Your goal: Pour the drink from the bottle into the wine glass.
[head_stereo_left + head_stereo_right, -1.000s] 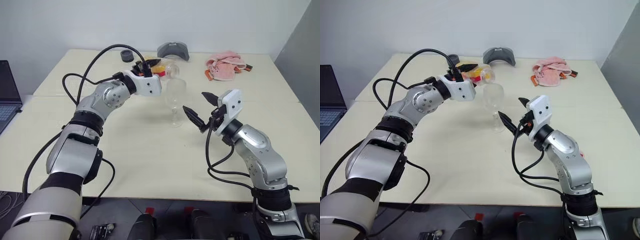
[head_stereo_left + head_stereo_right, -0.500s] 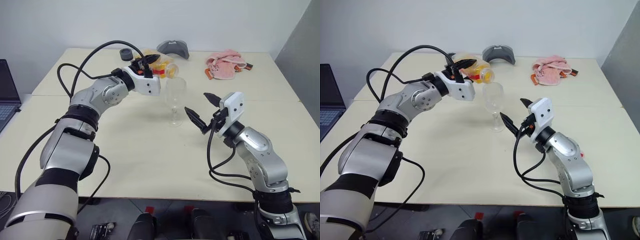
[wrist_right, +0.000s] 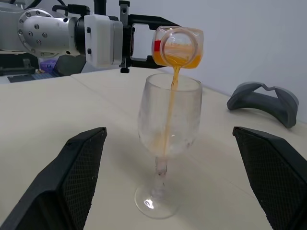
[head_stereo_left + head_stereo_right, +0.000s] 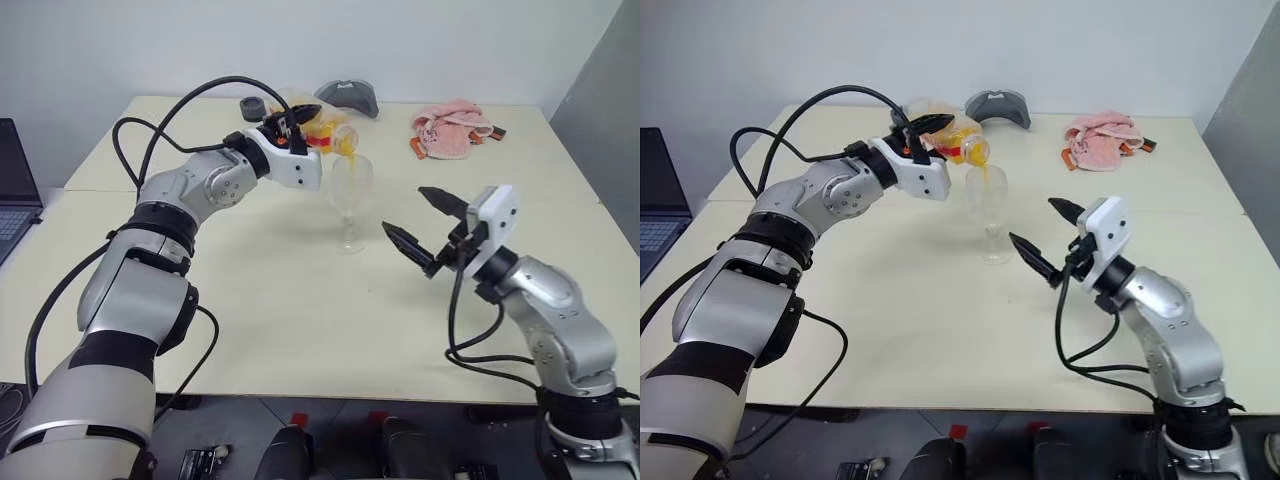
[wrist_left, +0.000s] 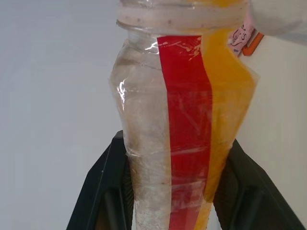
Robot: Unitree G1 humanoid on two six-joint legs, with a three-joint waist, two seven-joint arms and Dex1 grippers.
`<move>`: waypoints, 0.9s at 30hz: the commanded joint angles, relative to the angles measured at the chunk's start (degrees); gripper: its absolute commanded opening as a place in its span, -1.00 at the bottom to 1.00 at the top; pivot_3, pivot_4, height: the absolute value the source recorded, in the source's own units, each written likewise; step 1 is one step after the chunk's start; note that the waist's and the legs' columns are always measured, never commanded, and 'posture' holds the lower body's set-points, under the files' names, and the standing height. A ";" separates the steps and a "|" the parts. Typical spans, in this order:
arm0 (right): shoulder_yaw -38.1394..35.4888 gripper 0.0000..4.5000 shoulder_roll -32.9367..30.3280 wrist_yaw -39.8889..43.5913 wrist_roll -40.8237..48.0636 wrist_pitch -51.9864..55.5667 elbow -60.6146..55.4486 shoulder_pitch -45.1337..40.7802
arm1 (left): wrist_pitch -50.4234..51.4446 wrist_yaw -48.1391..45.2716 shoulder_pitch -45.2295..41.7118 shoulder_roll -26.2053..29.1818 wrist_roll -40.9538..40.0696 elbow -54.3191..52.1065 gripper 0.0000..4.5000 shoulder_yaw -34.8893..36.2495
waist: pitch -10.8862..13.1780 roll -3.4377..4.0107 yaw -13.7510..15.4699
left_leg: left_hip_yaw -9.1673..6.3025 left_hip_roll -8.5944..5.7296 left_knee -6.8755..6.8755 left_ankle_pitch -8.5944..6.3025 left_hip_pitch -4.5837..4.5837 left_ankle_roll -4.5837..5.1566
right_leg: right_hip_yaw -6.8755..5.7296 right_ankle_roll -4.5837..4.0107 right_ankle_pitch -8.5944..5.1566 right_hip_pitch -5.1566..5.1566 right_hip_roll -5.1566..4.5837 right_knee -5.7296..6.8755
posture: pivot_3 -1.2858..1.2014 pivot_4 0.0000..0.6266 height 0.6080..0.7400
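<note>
Two end effectors over one cream table [image 4: 300, 300].

Left end effector [image 4: 298, 118] — black fingers clamped on the bottle [image 4: 325, 133], which lies tipped nearly level with its uncapped mouth just above the rim of the wine glass [image 4: 350, 195]. Left wrist view: bottle [image 5: 182, 124] gripped between both fingers, red label strip down its side, orange liquid pooled along one wall.

Drink [image 3: 170, 115] — thin orange stream falling from the bottle mouth into the glass bowl; a little liquid gathered at the bottom of the bowl.

Wine glass — upright on its round foot near the table's middle, between the two arms, apart from the right end effector.

Right end effector [image 4: 425, 225] — fingers spread wide, holding nothing, raised off the table to the right of the glass and pointing toward it.

Other items at the table's far edge: grey curved object [image 4: 346, 97], pink crumpled cloth [image 4: 452, 129], small black ring-shaped object [image 4: 252, 107]. Laptop [image 4: 15, 190] — on a surface at far left.
</note>
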 commanded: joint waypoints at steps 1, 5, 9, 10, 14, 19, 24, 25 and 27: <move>-2.57 1.00 -3.05 3.12 2.95 0.97 -0.91 -1.00 | -0.45 1.58 -3.06 0.95 -0.09 -0.45 -0.24 0.20 | 0.00 0.00 0.00 | 0.01 0.00 0.00 0.00 0.00 0.00 | 0.00 0.00 0.00 0.00 0.00 0.00 | 0.03 -0.52 1.00; -3.05 1.00 -5.40 5.47 5.08 2.25 2.00 -3.38 | -0.52 2.49 -3.43 0.77 0.44 -0.30 -0.24 -0.62 | 0.00 -0.01 -0.07 | 0.07 0.00 0.02 0.00 0.01 0.01 | 0.04 0.00 0.00 0.00 0.00 0.04 | 0.03 -0.52 1.00; -3.15 1.00 -6.50 7.05 5.24 1.96 4.51 -4.65 | -0.52 2.99 -3.71 0.81 0.69 -0.04 -0.24 -0.97 | -0.01 -0.01 -0.04 | 0.14 0.00 0.06 0.00 0.01 0.01 | 0.03 0.00 0.00 0.00 -0.01 0.09 | 0.03 -0.52 1.00; -3.14 1.00 -6.70 7.27 5.29 1.90 4.87 -4.91 | -0.49 3.12 -3.82 0.82 0.77 0.04 -0.24 -1.04 | -0.01 -0.01 -0.04 | 0.17 -0.01 0.06 0.00 0.00 0.01 | 0.03 0.00 0.00 0.00 -0.02 0.09 | 0.03 -0.52 1.00; -2.97 1.00 -6.96 7.69 5.62 2.02 5.10 -5.11 | -0.43 3.30 -4.14 0.96 0.89 0.28 -0.24 -1.12 | -0.01 -0.01 -0.04 | 0.31 -0.01 0.07 0.00 0.01 0.01 | 0.06 0.00 0.00 -0.01 -0.03 0.14 | 0.03 -0.52 1.00; -3.05 1.00 -6.36 7.00 5.68 2.04 5.15 -4.84 | -0.35 3.62 -4.57 1.16 1.16 0.64 -0.24 -1.24 | -0.01 -0.01 -0.04 | 0.40 0.00 0.12 0.00 0.01 0.01 | 0.09 0.00 0.00 -0.02 -0.03 0.19 | 0.03 -0.52 1.00; -2.93 1.00 -5.91 6.49 5.60 2.08 4.82 -4.42 | -0.05 4.36 -5.24 1.25 1.62 1.13 -0.24 -1.73 | -0.01 -0.01 -0.04 | 0.47 0.00 0.21 0.00 0.01 0.01 | 0.11 0.00 0.00 -0.03 -0.03 0.28 | 0.03 -0.52 1.00; -2.87 1.00 -5.83 6.40 5.60 2.12 4.71 -4.32 | 0.07 4.61 -5.39 1.29 1.81 1.23 -0.24 -1.82 | -0.01 -0.01 -0.03 | 0.47 0.00 0.24 0.00 0.00 0.01 | 0.11 0.00 0.00 -0.03 -0.03 0.30 | 0.03 -0.52 1.00; -2.63 1.00 -5.44 5.98 5.65 2.27 4.23 -4.00 | 0.35 4.99 -5.85 1.35 2.17 1.61 -0.24 -1.91 | -0.01 -0.01 -0.03 | 0.49 0.00 0.34 -0.01 -0.01 0.02 | 0.12 0.00 0.00 -0.03 -0.03 0.38 | 0.03 -0.52 1.00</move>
